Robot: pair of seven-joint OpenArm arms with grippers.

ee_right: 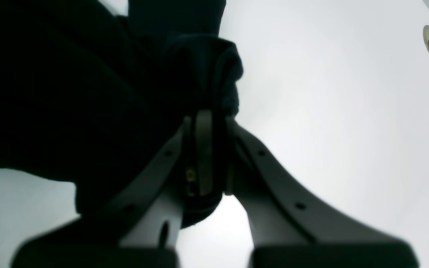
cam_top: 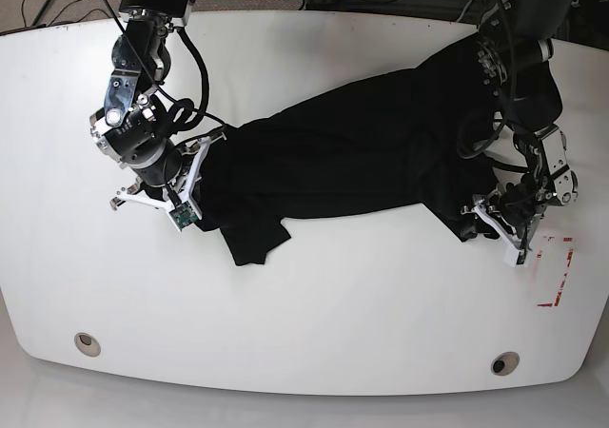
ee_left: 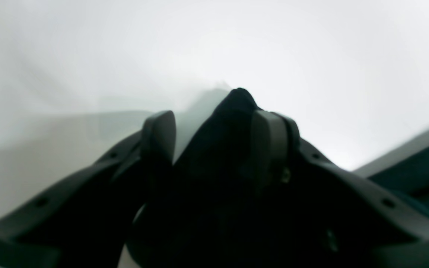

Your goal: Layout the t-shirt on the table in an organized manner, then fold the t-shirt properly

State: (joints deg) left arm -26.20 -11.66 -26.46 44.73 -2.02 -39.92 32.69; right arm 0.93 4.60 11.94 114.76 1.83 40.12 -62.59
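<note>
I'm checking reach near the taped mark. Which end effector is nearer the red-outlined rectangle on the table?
Left. The left end effector sits just beside the red rectangle, at the shirt's end. The right end effector is at the shirt's opposite end, far across the table.

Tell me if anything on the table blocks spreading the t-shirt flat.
Nothing visible does. The black t-shirt lies bunched between both pincers, and the white table around it is bare apart from two round holes and a red mark near the edge.
</note>
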